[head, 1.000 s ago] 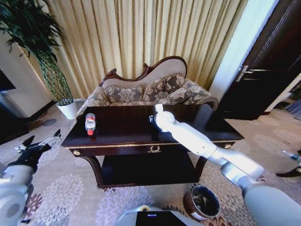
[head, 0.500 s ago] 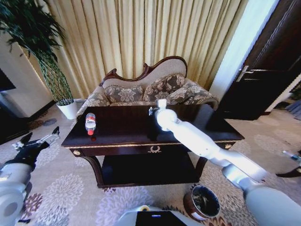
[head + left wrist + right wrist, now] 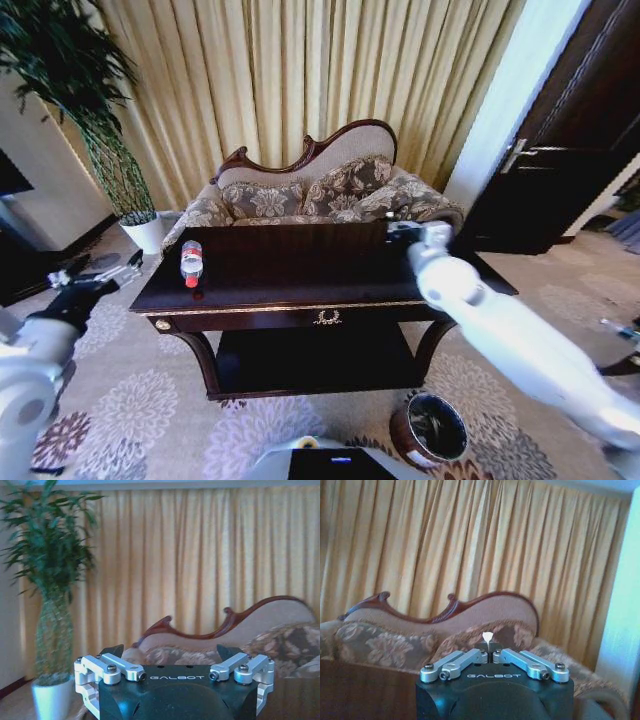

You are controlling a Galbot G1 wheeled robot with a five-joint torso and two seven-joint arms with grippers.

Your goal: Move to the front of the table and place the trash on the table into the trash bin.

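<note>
The dark table stands in front of me in the head view. A clear bottle with a red cap and label lies near its left end. My right gripper hovers over the table's right end. In the right wrist view it is shut on a small white scrap pinched at its tips. My left gripper hangs left of the table, apart from it, and the left wrist view shows it open and holding nothing. The round reddish-brown trash bin sits on the carpet by the table's front right leg.
A carved floral sofa stands right behind the table, with curtains beyond it. A white plant pot is at the left rear, and a dark door at the right. Patterned carpet lies open in front of the table.
My right arm has swung from the table's middle to its right end. The left gripper has risen a little and come closer to the table's left end.
</note>
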